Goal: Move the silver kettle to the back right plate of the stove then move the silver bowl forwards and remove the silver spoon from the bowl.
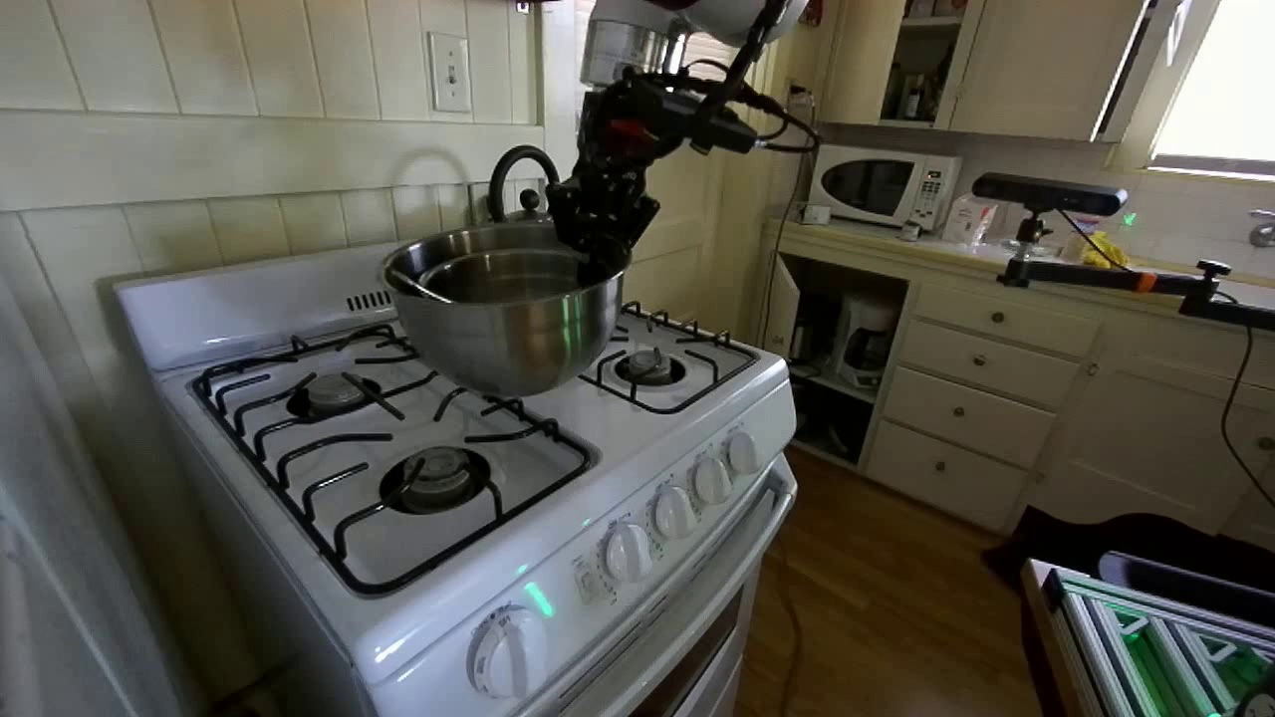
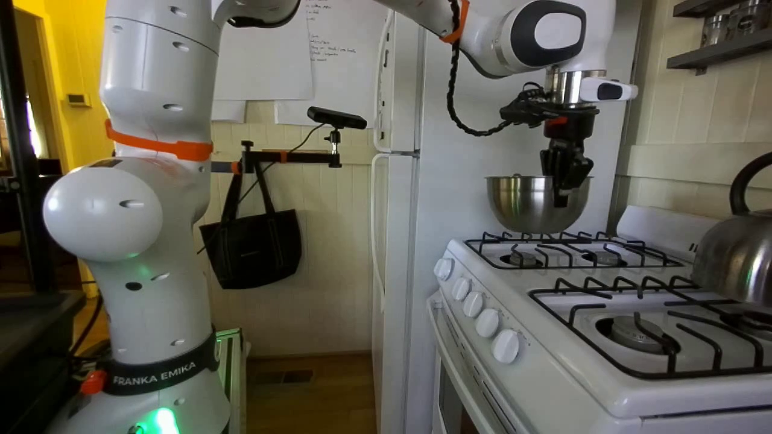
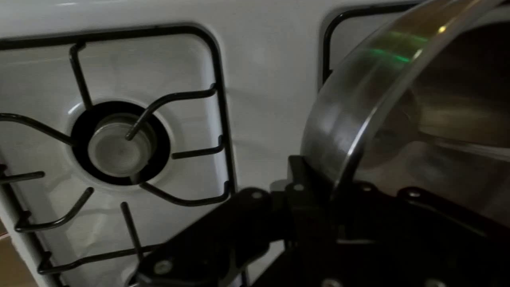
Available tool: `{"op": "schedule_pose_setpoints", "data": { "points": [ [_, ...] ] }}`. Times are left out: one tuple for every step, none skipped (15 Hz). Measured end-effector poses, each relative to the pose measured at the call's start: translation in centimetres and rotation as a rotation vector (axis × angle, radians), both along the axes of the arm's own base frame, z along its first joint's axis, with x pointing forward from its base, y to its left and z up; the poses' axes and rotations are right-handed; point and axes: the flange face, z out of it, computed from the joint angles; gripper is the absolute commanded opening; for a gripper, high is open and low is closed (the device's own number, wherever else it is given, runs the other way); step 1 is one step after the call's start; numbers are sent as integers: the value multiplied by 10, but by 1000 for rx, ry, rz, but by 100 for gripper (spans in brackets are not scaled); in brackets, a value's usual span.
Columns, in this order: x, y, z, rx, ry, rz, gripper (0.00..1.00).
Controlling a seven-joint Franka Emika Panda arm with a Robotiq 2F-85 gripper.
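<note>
Along the stove's (image 1: pixel 647 448) front edge runs a row of white control knobs (image 1: pixel 628 553); behind them, apparently over the left-hand grate (image 1: pixel 369 588), the silver bowl (image 2: pixel 522 202) hangs clear of the burners (image 1: pixel 441 470). The gripper (image 2: pixel 564 194) pinches its rim, and the wrist view shows how: one finger (image 3: pixel 298 175) against the outer wall, its partner inside. With no handle to take, the rim is likely the surest hold, and that height should let the bowl come towards the front edge without snagging. Farther in, towards the rear right corner, the silver kettle (image 2: pixel 739 259) stands at the back right plate (image 2: pixel 748 320), presumably to leave the bowl room; it is cut off at the edge of view, so I cannot tell whether it is centred. In an exterior view, only its arched black handle (image 1: pixel 525 153) and lid knob (image 1: pixel 529 199) show over the bowl's rim, yet there a thin pale bar inside the bowl, probably the silver spoon (image 1: pixel 421 287), is visible, which the wall hides when seen side-on. Past the stove's left edge rises a white refrigerator (image 2: pixel 458 193).
</note>
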Motion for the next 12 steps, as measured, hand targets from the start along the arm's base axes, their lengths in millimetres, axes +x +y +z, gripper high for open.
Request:
{"op": "schedule_pose_setpoints", "data": {
  "points": [
    [2, 10, -2, 3, 2, 27, 4],
    [5, 20, -5, 6, 5, 54, 4],
    [6, 28, -9, 8, 10, 78, 4],
    [8, 34, -13, 9, 15, 96, 4],
    [10, 40, -17, 11, 21, 109, 4],
    [11, 43, -21, 13, 26, 118, 4],
    [13, 46, -24, 14, 31, 124, 4],
    [14, 48, -27, 15, 33, 127, 4],
    [15, 50, -28, 17, 34, 128, 4],
    [16, 50, -29, 20, 33, 128, 4],
    [17, 51, -29, 24, 29, 127, 4],
    [19, 52, -30, 28, 25, 125, 4]
  ]
}}
